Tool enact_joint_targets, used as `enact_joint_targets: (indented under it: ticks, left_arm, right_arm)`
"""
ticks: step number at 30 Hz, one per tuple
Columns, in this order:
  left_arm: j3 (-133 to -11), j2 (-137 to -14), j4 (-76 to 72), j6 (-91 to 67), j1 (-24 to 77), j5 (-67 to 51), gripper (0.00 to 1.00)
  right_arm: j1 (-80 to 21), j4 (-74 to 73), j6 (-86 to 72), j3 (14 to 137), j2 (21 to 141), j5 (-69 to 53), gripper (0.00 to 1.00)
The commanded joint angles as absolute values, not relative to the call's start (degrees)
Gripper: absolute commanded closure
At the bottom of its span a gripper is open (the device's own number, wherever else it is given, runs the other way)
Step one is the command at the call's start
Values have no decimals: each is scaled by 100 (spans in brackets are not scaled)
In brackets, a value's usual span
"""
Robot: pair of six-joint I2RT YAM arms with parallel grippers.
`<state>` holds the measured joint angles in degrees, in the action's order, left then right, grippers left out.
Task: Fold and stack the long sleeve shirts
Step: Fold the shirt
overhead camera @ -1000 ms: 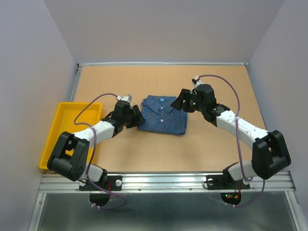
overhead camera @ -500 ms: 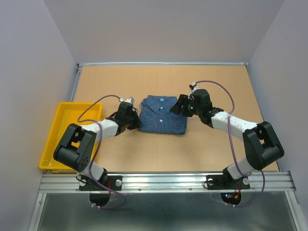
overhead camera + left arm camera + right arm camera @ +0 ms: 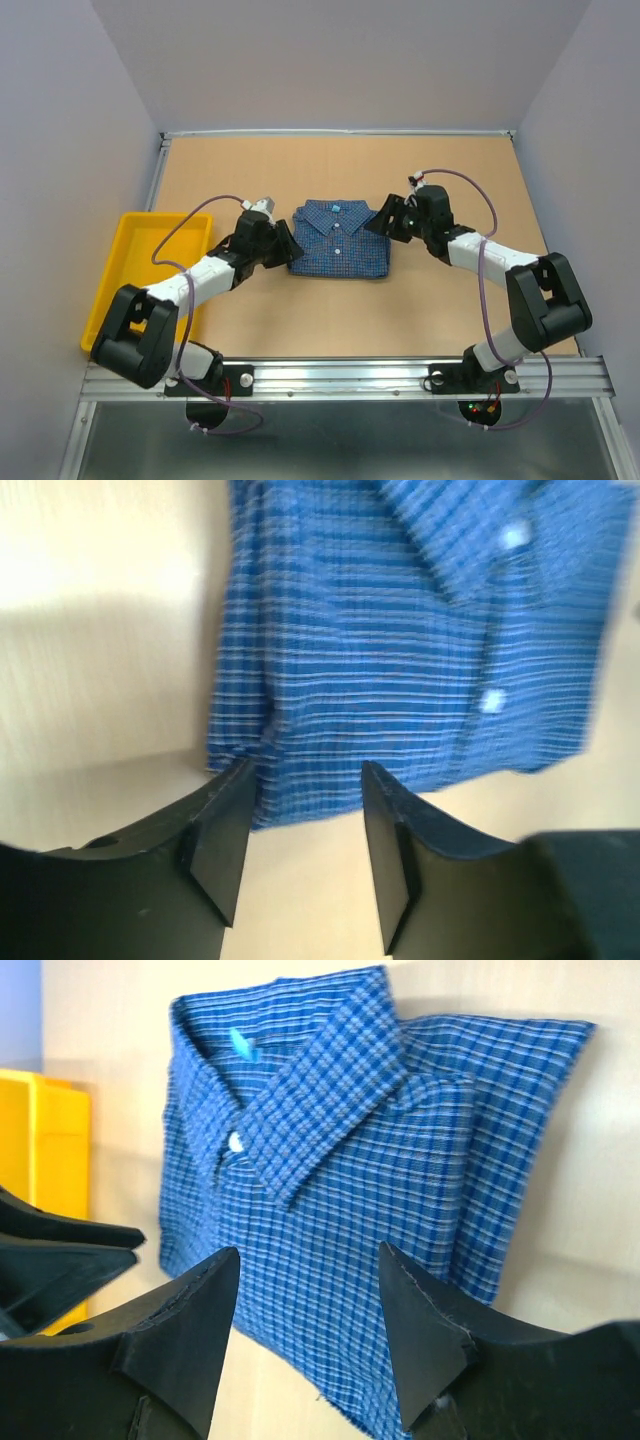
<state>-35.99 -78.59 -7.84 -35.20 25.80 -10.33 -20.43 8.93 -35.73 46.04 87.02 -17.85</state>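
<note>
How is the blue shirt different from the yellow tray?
The blue shirt is checked cloth, folded flat; the yellow tray is one plain colour with raised walls. The shirt lies near the middle of the table; the tray sits at its left edge. The shirt has a collar and white buttons; the tray has neither. Both are roughly rectangular.

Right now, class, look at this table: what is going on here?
A blue checked shirt lies folded on the table, collar at the far side, between a robot's two grippers. The left gripper sits at its left edge, the right gripper at its right edge; both are open and hold nothing. A yellow tray lies off to the left.
</note>
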Motion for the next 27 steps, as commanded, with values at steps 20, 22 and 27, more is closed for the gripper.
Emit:
enact_joint_targets:
  ticks: [20,22,27]
  left_arm:
    - [-5818,-10748,-2759,-3674,2382,-1977,44]
    - [-5827,-10986,-2856,-3613,2347,-2004,45]
    - [-5783,-11101,-2997,-3691,2180,-2266,45]
  right_arm:
    - [-1187,4455,-5133,5028,11320,-3059,41]
    - [-925,4605,-5072,4800,11495,-3111,41]
    - [-554,5035,-5124,4518,11619,-3462,41]
